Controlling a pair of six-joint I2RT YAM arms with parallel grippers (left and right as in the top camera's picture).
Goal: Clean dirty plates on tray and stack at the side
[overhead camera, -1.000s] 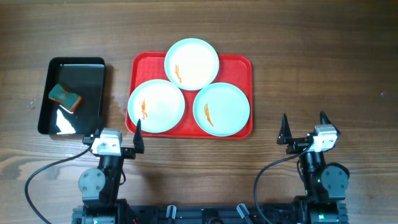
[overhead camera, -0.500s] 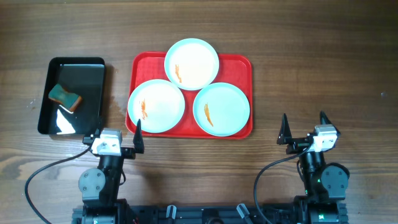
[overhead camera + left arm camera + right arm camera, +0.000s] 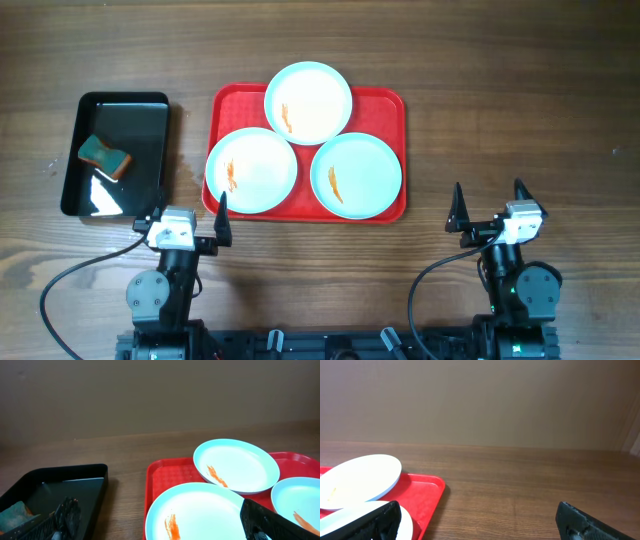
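Black tray (image 3: pixel 142 125) with sponge (image 3: pixel 105 155) just left of red tray (image 3: pixel 384 108)

Three pale plates (image 3: pixel 308 103), each orange-smeared, flat in a triangle, on red tray (image 3: pixel 387 108)

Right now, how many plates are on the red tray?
3. The far plate sits at the back middle of the red tray, the left plate at its front left, the right plate at its front right. None seems hidden.
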